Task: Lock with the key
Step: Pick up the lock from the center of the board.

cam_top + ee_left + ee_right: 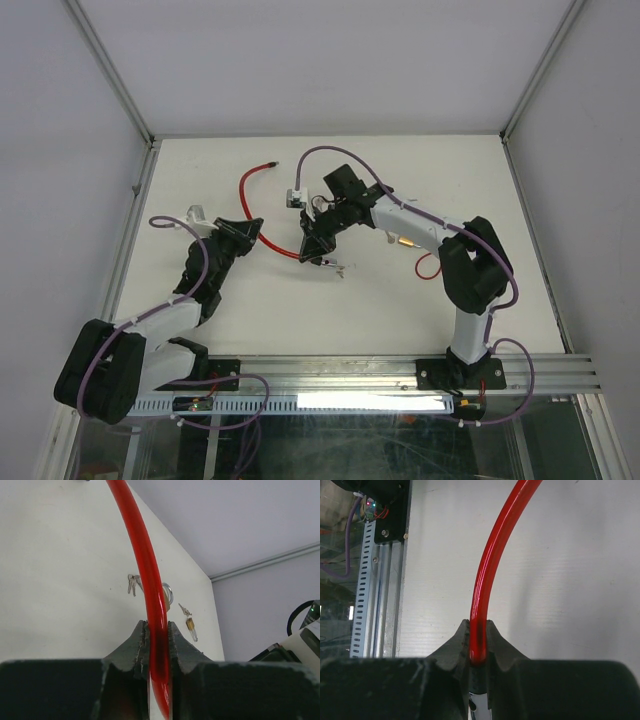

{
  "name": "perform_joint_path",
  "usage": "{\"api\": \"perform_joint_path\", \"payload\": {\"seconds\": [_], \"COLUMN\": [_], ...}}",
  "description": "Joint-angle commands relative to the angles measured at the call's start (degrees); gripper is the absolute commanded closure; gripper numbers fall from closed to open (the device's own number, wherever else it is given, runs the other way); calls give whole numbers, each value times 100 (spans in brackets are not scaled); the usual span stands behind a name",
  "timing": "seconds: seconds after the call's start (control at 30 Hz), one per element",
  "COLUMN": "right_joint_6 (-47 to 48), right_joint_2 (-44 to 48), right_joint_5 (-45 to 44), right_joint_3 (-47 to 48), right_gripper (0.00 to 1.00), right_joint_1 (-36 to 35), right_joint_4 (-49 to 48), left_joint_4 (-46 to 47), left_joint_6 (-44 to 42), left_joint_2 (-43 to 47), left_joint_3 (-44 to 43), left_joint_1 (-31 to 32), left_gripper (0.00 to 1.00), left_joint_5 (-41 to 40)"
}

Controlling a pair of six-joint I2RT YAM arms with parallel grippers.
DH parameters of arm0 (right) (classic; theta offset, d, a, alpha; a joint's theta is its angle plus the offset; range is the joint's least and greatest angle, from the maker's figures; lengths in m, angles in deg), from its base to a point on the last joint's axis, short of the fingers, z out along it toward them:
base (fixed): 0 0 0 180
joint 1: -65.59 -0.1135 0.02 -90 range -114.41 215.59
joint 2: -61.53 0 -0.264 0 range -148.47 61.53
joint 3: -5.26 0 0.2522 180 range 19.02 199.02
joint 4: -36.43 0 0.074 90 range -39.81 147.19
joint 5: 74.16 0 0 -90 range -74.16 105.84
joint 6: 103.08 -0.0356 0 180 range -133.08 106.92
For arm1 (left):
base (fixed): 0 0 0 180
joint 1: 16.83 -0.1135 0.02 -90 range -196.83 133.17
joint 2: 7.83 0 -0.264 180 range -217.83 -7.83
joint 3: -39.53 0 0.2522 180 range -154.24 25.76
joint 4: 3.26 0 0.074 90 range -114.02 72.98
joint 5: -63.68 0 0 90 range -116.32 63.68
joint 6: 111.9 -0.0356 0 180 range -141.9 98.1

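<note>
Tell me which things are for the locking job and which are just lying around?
For the job:
- red cable, pinched by the left tool and the right tool
- padlock, partly behind the cable
- bunch of keys on the table

Probably just lying about:
- small brass lock and single key beside it
- metal rail at the table edge

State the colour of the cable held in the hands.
Red cable; clearest in left wrist view.
</note>
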Motion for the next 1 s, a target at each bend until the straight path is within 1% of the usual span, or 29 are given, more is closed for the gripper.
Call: {"api": "perform_joint_path", "payload": {"seconds": [0.0,0.03,0.1,0.2,0.23,0.3,0.4,0.53,0.63,0.67,0.7,0.77,0.83,0.87,0.97], "right_joint_6": [61,84,128,231,271,383,785,1444,2525,2950,3376,4485,5740,6048,7035], "right_joint_2": [187,227,340,543,624,791,1109,1603,1856,1873,1858,1783,1787,1860,2111], "right_joint_5": [379,379,351,254,251,267,395,669,844,871,897,869,582,372,-344], "right_joint_3": [73,73,77,106,118,128,147,97,175,321,559,1141,1637,1692,1595], "right_gripper": [99,95,82,70,64,56,51,49,48,45,42,39,36,34,27], "right_joint_1": [-16,-16,-14,7,26,81,198,376,415,412,408,371,264,186,-135], "right_joint_4": [-158,-149,-145,-109,-88,-19,203,455,1025,1394,1884,2993,3803,3933,3930], "left_joint_4": [739,712,511,189,116,-48,-177,-592,-1145,-1357,-1477,-1839,-2077,-2162,-2401], "left_joint_6": [-1023,-1152,-1397,-1768,-1869,-1989,-2129,-2292,-2321,-2320,-2304,-2278,-2207,-2164,-2055], "left_joint_2": [285,345,507,740,786,831,820,695,543,488,437,331,229,189,22], "left_joint_3": [-302,-367,-556,-902,-1012,-1216,-1476,-2058,-2593,-2769,-2946,-3246,-3468,-3539,-3799], "left_joint_1": [-43,-43,-43,-43,-40,-39,-42,-43,-43,-39,-42,-36,-35,-32,-32], "left_gripper": [100,100,100,100,100,100,100,100,100,100,100,100,100,100,100], "left_joint_5": [256,277,294,384,399,446,619,925,1211,1336,1390,1594,1750,1818,2130]}}
